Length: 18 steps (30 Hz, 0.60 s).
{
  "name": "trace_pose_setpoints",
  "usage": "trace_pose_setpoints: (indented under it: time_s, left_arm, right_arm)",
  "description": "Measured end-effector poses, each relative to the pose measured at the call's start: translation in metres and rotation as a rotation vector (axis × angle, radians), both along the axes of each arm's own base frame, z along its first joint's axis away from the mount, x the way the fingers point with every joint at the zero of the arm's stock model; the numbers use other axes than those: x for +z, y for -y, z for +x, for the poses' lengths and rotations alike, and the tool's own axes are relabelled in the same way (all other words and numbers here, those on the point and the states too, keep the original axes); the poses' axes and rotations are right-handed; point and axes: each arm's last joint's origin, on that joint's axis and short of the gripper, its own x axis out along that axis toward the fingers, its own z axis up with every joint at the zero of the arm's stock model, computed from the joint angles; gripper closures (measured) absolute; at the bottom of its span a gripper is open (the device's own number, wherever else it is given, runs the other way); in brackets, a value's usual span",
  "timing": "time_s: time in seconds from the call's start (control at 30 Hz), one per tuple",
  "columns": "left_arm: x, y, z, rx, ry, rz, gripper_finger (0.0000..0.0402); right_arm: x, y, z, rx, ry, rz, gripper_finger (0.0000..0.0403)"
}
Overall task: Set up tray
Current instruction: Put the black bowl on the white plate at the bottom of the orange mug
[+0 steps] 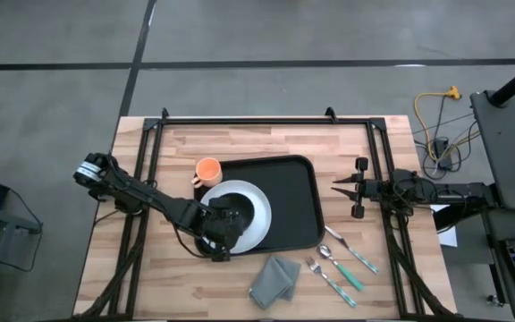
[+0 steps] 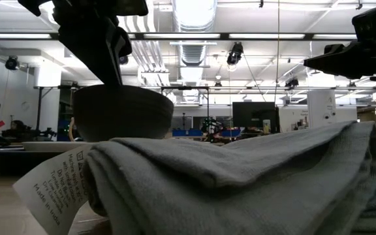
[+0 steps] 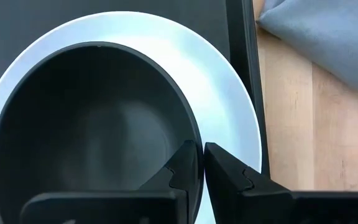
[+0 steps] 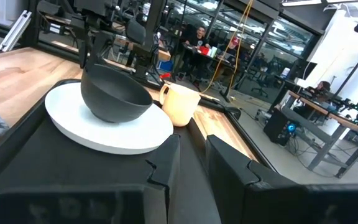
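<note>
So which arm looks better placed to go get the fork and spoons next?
Probably the right. The right gripper hangs empty near the cutlery, while the left gripper is pinching the black bowl on the white plate.

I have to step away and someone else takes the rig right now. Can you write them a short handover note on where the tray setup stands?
Left gripper: shut on the rim of the black bowl, which sits on the white plate.
Right gripper: waiting empty just off the tray's right edge, fingers slightly apart.
Tray: mid-table. The plate sits inside its left rim.
Done: plate and bowl are in place.
Left: the orange mug stands in the tray's back left corner. The grey cloth and cutlery lie on the table in front of the tray. Release the bowl first.
</note>
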Motion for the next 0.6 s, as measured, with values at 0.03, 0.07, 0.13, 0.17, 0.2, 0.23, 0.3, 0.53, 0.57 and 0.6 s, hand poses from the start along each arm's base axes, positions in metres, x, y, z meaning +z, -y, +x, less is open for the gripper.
trace_pose_setpoints:
  time_s: [0.03, 0.07, 0.13, 0.17, 0.2, 0.23, 0.3, 0.53, 0.57, 0.6]
  left_arm:
    - [0.0, 0.0, 0.0, 0.0, 0.0, 0.0, 0.0384]
    - [0.0, 0.0, 0.0, 0.0, 0.0, 0.0, 0.0384]
    - [0.0, 0.0, 0.0, 0.0, 0.0, 0.001, 0.0384]
    - [0.0, -0.0002, 0.0001, 0.001, 0.0, 0.001, 0.0384]
    - [0.0, -0.0006, 0.0002, 0.002, 0.0, 0.001, 0.0384]
    - [0.0, -0.0013, 0.0005, 0.005, 0.001, 0.001, 0.0384]
    - [0.0001, -0.0021, 0.0008, 0.008, 0.001, 0.001, 0.0384]
    - [-0.0002, -0.0037, 0.0011, -0.004, -0.007, 0.003, 0.0383]
    - [-0.0005, -0.0034, 0.0006, -0.009, -0.015, -0.005, 0.0383]
    - [-0.0006, -0.0033, 0.0004, -0.013, -0.02, -0.011, 0.0383]
  right_arm:
    - [0.0, 0.0, 0.0, 0.0, 0.0, 0.0, 0.0335]
    - [0.0, 0.0, 0.0, 0.0, 0.0, -0.001, 0.0335]
    - [0.0, 0.0, 0.0, 0.0, 0.0, -0.001, 0.0335]
    - [0.0, 0.0, 0.0, 0.0, 0.0, 0.0, 0.0335]
    - [0.0, 0.0, 0.0, 0.0, 0.0, 0.0, 0.0335]
    - [0.0, 0.0, 0.0, 0.0, 0.0, -0.001, 0.0335]
    - [0.0, 0.0, 0.0, 0.0, 0.0, 0.0, 0.0335]
    - [0.0, 0.0, 0.0, 0.0, 0.0, -0.001, 0.0335]
    - [0.0, 0.0, 0.0, 0.0, -0.001, -0.002, 0.0335]
    - [0.0, 0.0, 0.0, 0.0, 0.0, 0.0, 0.0335]
